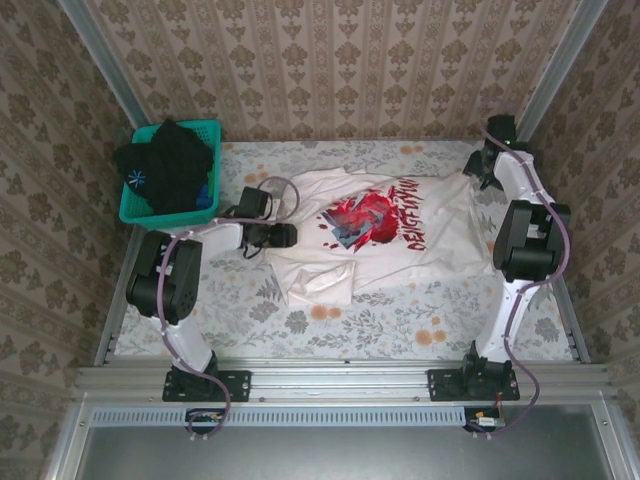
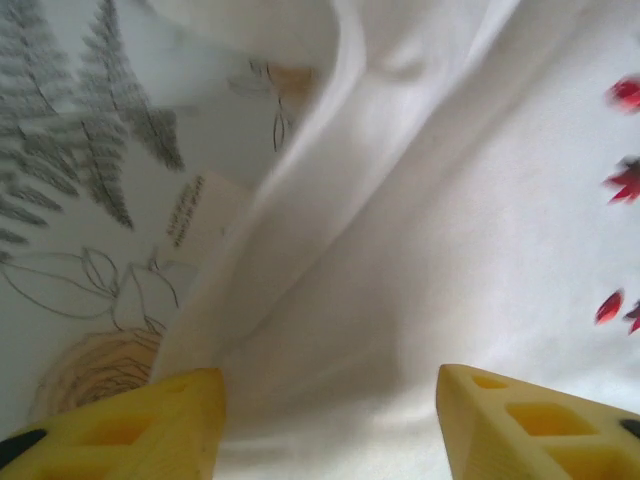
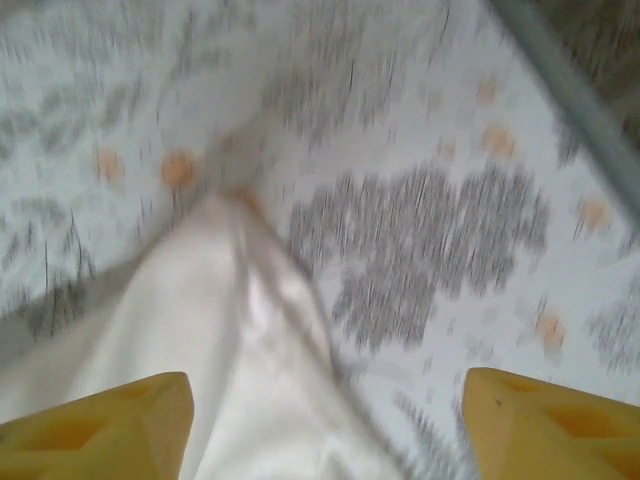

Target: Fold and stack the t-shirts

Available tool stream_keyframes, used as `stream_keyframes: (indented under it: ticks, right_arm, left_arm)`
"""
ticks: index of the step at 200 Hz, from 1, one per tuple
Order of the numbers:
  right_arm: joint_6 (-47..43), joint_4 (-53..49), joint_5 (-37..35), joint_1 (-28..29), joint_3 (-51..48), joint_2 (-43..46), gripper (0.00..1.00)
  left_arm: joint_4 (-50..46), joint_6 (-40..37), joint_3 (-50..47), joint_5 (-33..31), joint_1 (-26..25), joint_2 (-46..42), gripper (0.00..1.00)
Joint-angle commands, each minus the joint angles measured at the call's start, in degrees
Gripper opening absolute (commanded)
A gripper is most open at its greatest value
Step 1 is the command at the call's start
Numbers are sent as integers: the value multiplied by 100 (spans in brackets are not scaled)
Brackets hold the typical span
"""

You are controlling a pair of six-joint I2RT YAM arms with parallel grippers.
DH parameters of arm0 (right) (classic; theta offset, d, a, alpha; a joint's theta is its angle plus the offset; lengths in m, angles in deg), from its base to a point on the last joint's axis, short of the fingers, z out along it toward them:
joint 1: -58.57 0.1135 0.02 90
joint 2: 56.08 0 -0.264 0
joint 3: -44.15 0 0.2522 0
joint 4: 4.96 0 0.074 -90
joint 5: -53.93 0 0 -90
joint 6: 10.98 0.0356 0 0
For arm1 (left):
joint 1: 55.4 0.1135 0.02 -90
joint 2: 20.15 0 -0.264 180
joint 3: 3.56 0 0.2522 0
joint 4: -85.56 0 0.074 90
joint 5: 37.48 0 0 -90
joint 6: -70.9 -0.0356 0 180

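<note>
- Left tool [image 2: 325, 390] looks released to me, jaws apart over the white t-shirt [image 1: 385, 235], mid-left in the top view.
- Right tool [image 3: 328, 390] also released, above the shirt's upper-right end.
- Shirt lies graphic-up on the surface [image 1: 400, 320], centre frame.

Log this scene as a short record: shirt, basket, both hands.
shirt: white, spread on the table, graphic up, near-left part rumpled
basket: teal, far left, holding dark clothes
left hand: open, over the shirt's left edge
right hand: open, over a shirt corner at far right
folded: not yet
</note>
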Motion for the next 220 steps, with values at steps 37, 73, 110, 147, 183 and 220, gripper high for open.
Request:
stream_keyframes:
  ticks: [37,73,110,147,183,220]
  right_arm:
    - [937,1122,841,2267,-3089,1967,79]
    - [1483,1419,774,2795,-4436,2347,78]
    - [1877,1109,767,3019,-5076,2564,77]
    - [2425,1256,877,3037,-5883,3185,77]
    - [2643,762,823,3254,-6131,3833,76]
    - [2912,334,854,3626,-6429,4478,76]
  left_arm:
    - [-1462,-430,3849,-890,43,2098,63]
    - [-1724,-483,5575,-598,28,3533,69]
    - [-1944,-563,6557,-44,5,4388,66]
    - [-1610,-374,6638,579,252,4301,3]
    - [-937,-306,5907,790,597,3192,0]
    - [361,-202,3697,943,604,1439,0]
